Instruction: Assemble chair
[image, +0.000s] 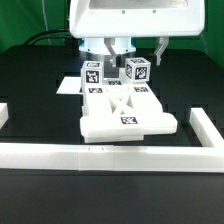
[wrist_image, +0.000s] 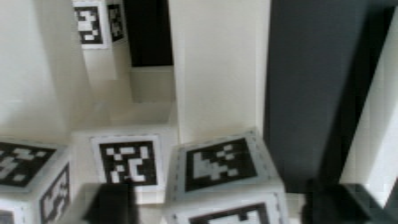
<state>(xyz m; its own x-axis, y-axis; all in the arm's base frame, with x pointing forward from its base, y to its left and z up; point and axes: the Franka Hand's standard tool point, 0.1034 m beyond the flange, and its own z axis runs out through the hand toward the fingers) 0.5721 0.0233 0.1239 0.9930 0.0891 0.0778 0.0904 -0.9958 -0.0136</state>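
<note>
The chair parts are chunky white pieces with black-and-white tags. A wide flat assembly (image: 125, 112) lies mid-table, and two tagged blocks (image: 92, 75) (image: 137, 70) stand at its far side. My gripper (image: 118, 50) hangs low just behind them. In the wrist view my gripper (wrist_image: 228, 203) straddles one tagged block (wrist_image: 221, 170). The dark left finger (wrist_image: 111, 205) is just clear of the block. A narrow gap shows between the block and the right finger (wrist_image: 356, 205). The jaws are open and grip nothing. Long white panels (wrist_image: 205, 60) stretch beyond the block.
A long white border rail (image: 110, 154) runs along the front. Short side rails (image: 203, 125) (image: 4, 114) stand at the exterior view's right and left. A flat white piece (image: 66, 87) lies beside the left block. The table is black.
</note>
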